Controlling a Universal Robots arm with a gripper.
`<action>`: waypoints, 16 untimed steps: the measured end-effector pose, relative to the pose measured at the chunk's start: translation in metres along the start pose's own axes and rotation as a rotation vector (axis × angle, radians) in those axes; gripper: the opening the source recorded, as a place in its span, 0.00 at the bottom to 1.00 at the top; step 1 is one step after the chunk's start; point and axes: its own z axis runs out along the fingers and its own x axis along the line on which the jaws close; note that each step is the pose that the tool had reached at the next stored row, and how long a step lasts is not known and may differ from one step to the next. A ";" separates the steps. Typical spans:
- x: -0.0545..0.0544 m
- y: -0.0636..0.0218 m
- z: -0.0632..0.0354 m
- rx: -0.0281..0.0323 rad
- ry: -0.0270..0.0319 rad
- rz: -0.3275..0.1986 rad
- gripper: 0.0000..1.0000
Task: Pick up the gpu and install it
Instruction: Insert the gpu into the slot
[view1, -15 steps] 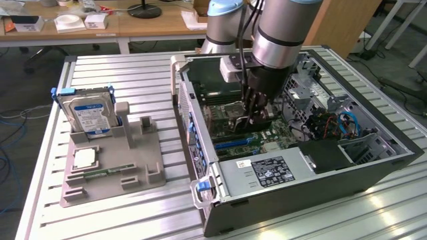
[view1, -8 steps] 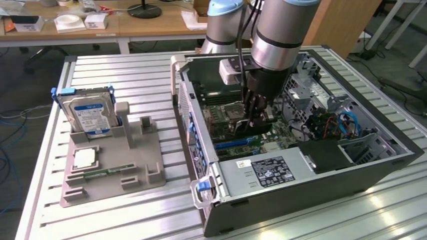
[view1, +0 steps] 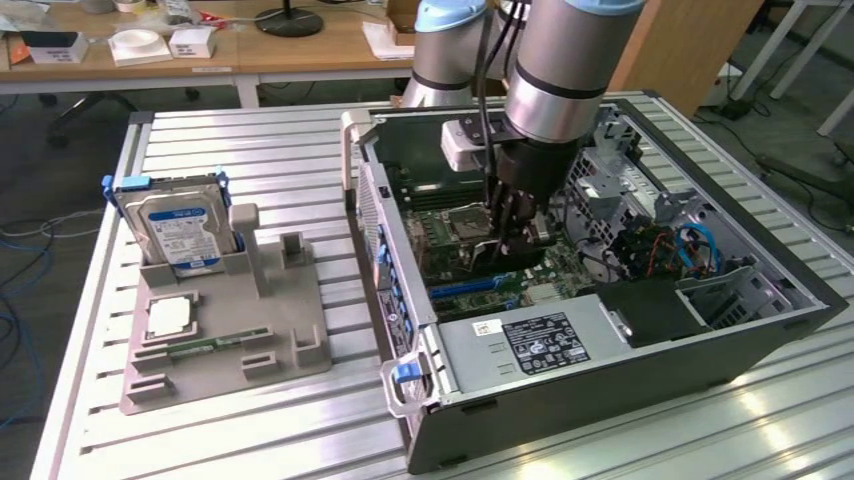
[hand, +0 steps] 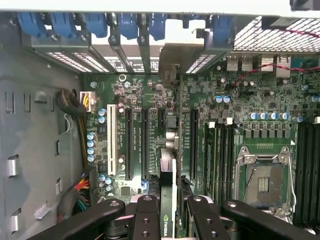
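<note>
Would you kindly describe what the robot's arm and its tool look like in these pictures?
The arm is built of thick silver-grey cylinders with a black band and pale blue joint caps. A black cable runs down it, past a white box on the wrist. The tool is black, with flat linkage bars held by round pins.

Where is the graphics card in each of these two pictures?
Exterior view: the gpu hangs edge-on in the gripper, low inside the open computer case, over the motherboard.
Wrist view: the gpu is seen edge-on between the gripper's black fingers.
Shared landmark: the empty silver CPU socket.
</note>
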 end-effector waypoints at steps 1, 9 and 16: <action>0.000 0.0000 0.0016 -0.0004 -0.0001 0.000 0.26; -0.003 0.0009 0.0137 -0.0011 0.0000 0.000 0.26; -0.005 0.0047 0.0175 -0.0012 -0.0001 0.000 0.26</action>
